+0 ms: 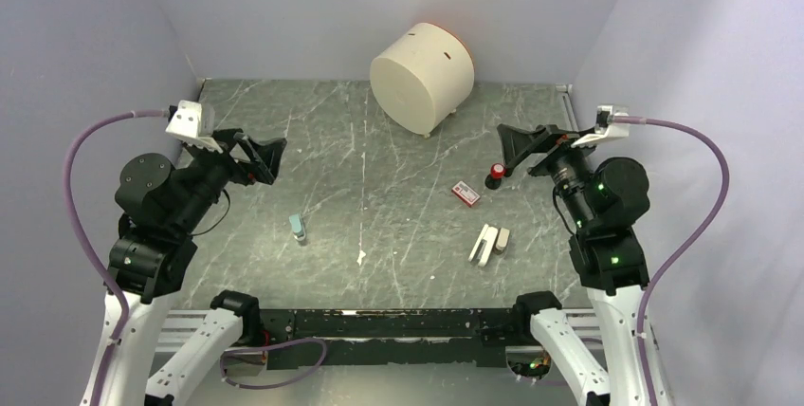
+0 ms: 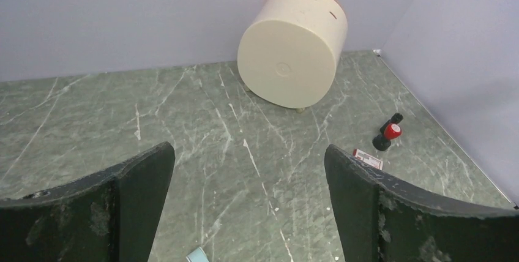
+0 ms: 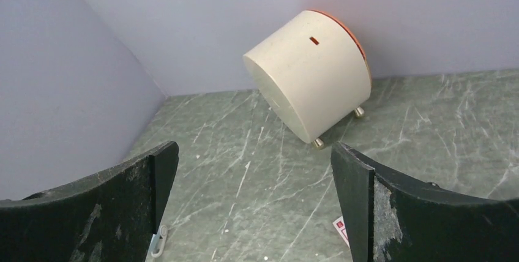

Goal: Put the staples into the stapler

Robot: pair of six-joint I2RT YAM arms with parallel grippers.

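A white stapler [image 1: 484, 245] lies at the right front of the table, its two arms apparently spread in a V, with a short beige piece [image 1: 501, 238] beside it. I cannot make out the staples in any view. My left gripper [image 1: 270, 159] [image 2: 249, 149] hangs open over the left side, nothing between its fingers. My right gripper [image 1: 507, 150] [image 3: 254, 145] hangs open at the right, above and behind the stapler, and is empty too.
A small red-and-white box [image 1: 465, 193] [image 2: 367, 158] [image 3: 340, 228] lies mid-right, a red-and-black stamp-like item [image 1: 496, 175] [image 2: 390, 130] just behind it. A cream cylinder [image 1: 422, 79] [image 2: 291, 51] [image 3: 312, 72] lies at the back. A small light-blue item [image 1: 299, 228] [image 2: 197, 254] [image 3: 158, 240] lies left of centre.
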